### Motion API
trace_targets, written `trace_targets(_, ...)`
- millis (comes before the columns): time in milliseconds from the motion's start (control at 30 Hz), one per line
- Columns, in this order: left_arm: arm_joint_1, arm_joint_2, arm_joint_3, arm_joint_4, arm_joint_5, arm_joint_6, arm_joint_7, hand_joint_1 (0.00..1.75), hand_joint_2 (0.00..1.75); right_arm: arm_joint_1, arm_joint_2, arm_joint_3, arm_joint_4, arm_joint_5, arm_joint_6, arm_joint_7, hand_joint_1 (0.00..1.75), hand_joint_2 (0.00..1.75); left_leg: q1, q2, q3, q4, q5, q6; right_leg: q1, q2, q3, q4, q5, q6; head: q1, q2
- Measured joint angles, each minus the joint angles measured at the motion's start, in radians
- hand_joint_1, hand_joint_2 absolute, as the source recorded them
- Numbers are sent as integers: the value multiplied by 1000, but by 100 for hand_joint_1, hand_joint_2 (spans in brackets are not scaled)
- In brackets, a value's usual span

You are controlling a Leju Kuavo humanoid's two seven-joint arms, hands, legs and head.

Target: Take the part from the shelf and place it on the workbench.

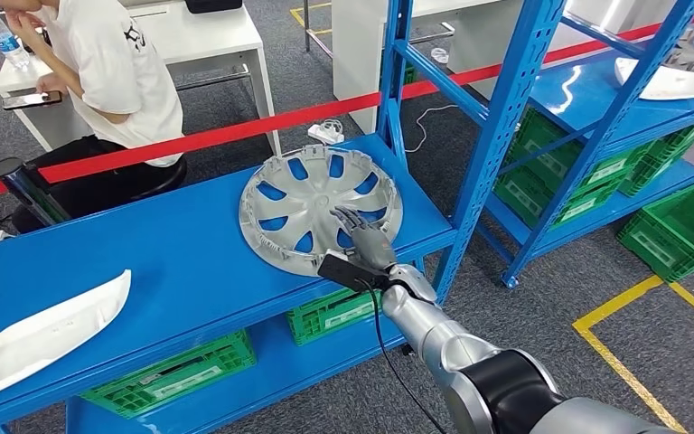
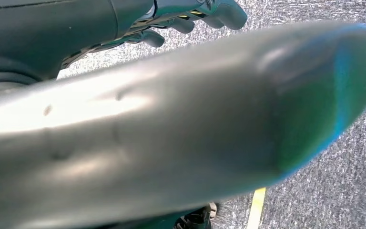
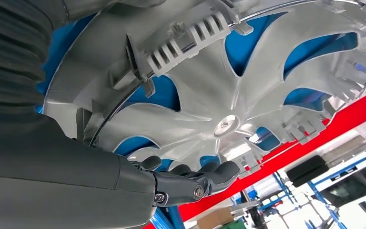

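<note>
A silver wheel cover (image 1: 307,203) lies flat, ribbed inner side up, on the blue workbench top (image 1: 172,262) near its right end. My right hand (image 1: 361,237) reaches over the cover's near rim with its fingers stretched out across the spokes. In the right wrist view the fingers (image 3: 190,179) extend along the wheel cover (image 3: 276,62), not closed around it. My left hand (image 2: 195,14) hangs over grey floor with its fingers loosely bent and nothing in them. A blurred silver surface lies close in front of that camera.
A white curved panel (image 1: 41,334) lies at the bench's left end. A blue upright (image 1: 497,136) stands just right of the cover. The blue shelf (image 1: 587,90) beyond it holds another white part (image 1: 678,83). Green crates (image 1: 678,231) sit below. A person (image 1: 108,72) sits behind red tape (image 1: 235,131).
</note>
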Motion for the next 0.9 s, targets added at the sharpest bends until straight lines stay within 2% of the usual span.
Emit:
trace_targets(33,-1,0,0,0,5,0,-3,0,0,-3,0,1,4,8,1,10,0,175,0,0,1,0,0,0,0,0,1,0,0,0,0,0)
trace_targets(67,-2,-1,0,0,10,0,-6,0,0,-6,0,2,7,18,2,24,13,175,0,1,3,0,-1,0,0,1,3,0,-1,0,0,0)
trace_targets(167,-7,-2,0,0,20,0,-10,0,0,-16,0,16,17,57,2,79,144,175,0,1,9,0,-3,1,0,1,9,0,-3,0,0,0)
trace_targets(200,-9,-2,0,0,22,1,-11,0,0,-19,0,22,21,67,2,93,175,175,0,1,11,0,-4,1,0,1,11,0,-5,0,0,0)
trace_targets(900,-21,-5,3,0,42,3,-35,0,0,-31,-10,74,26,114,-28,118,175,175,0,0,21,0,-15,2,0,0,23,-2,-14,2,0,0)
